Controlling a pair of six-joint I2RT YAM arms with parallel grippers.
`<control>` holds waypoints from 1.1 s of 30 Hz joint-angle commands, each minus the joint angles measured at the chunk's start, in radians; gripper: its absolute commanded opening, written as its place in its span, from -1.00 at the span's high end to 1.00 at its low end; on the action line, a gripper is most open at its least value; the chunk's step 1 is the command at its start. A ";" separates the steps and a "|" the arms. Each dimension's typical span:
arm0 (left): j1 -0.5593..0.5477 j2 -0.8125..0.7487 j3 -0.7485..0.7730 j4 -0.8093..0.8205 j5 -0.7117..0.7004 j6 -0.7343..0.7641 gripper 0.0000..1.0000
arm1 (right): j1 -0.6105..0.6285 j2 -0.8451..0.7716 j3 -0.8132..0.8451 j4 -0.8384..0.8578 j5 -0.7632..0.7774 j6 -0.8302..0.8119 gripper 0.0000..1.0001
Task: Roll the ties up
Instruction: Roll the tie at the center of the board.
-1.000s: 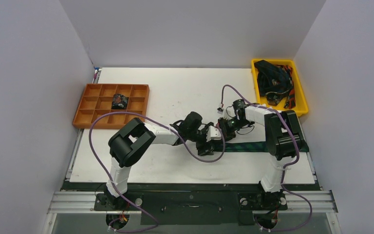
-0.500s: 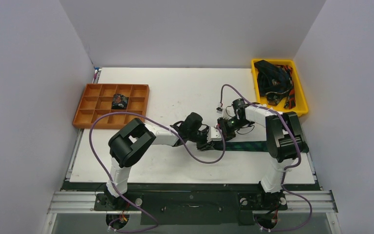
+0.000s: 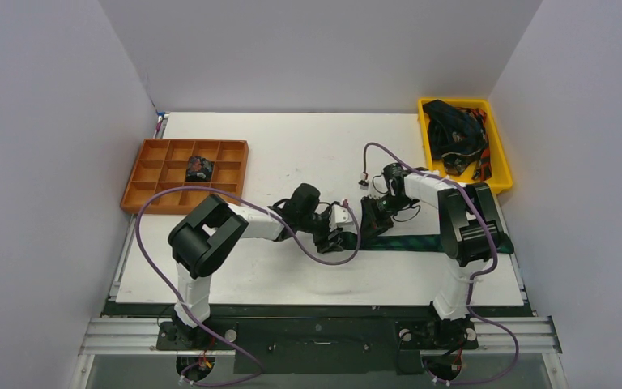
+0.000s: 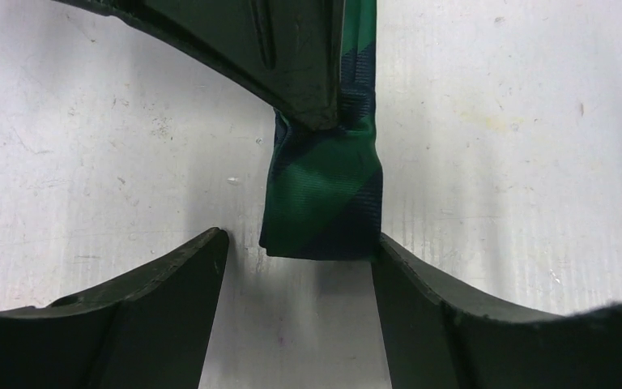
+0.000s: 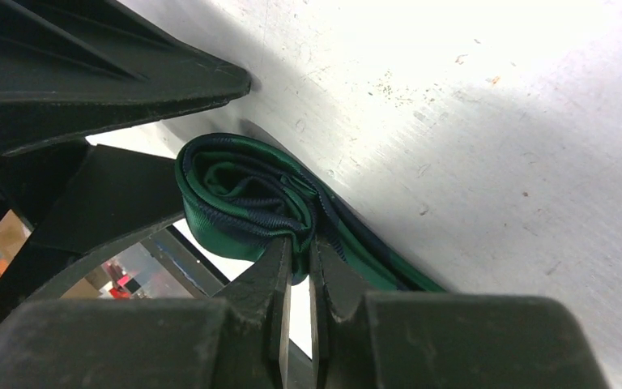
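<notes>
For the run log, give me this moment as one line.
green-navy plaid fabric necktie: end coiled, rest flat | right gripper: pinching coil | left gripper: open, straddling coil

Tie (image 4: pixel 324 194): woven cloth, fine ribbed weave, slight sheen. Worktop (image 4: pixel 518 162): white, matt, scuffed, speckled w/ small marks. Left hand (image 4: pixel 296 250) fingers: black hard plastic, matt, lightly scratched.

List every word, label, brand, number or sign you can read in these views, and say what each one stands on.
No text can be read in any view.
The green plaid tie shows only its woven pattern, with no label or tag in sight.
The orange tray and the yellow bin show no lettering from the top camera; any marks on them are too small to tell.
</notes>
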 commanded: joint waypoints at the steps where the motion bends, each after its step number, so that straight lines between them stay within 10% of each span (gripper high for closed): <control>1: -0.001 -0.003 -0.004 0.056 0.052 -0.068 -0.27 | 0.027 0.038 -0.055 0.050 0.381 -0.097 1.00; 9: -0.040 0.072 -0.015 0.349 0.030 -0.318 -0.32 | 0.016 0.066 -0.035 0.094 0.215 -0.077 1.00; 15: -0.035 0.100 -0.095 0.398 -0.004 -0.294 0.32 | 0.037 0.093 -0.004 0.136 0.086 -0.038 1.00; 20: -0.021 0.049 -0.156 0.272 -0.035 -0.212 0.62 | 0.029 0.059 -0.002 0.148 0.061 0.003 0.91; 25: -0.024 0.003 -0.139 0.092 -0.125 -0.130 0.67 | -0.031 -0.055 -0.044 0.141 -0.036 0.093 0.17; 33: -0.042 0.012 -0.062 -0.048 -0.193 -0.099 0.63 | 0.014 -0.133 -0.055 0.187 -0.137 0.213 0.24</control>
